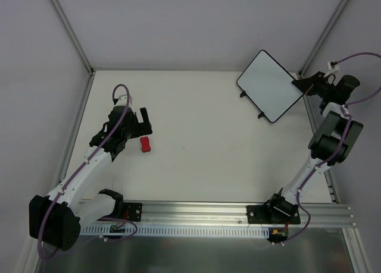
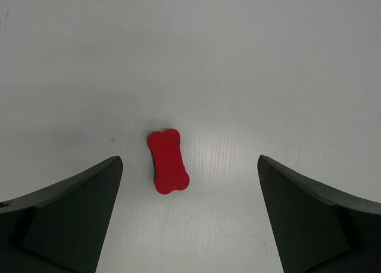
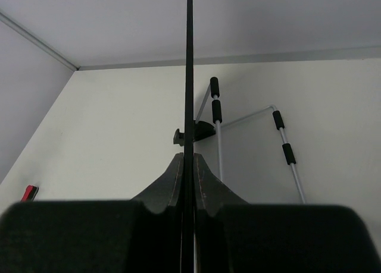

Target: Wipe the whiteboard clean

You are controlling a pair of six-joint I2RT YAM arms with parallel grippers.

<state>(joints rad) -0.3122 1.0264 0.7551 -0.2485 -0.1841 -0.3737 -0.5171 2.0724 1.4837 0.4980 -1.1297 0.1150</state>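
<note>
Open table (image 1: 208, 142) between eraser (image 1: 144, 144) and whiteboard (image 1: 268, 85)

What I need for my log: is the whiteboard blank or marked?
Blank on the face shown: from above, the whiteboard is plain white, no marks. Its other face is hidden; the right gripper grips its edge.

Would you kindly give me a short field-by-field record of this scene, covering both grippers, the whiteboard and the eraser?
whiteboard: far right corner, tilted, surface looks blank
right gripper: shut on the whiteboard's edge
red bone-shaped eraser: lying flat on the table, touching neither finger
left gripper: open, poised over that eraser
</note>
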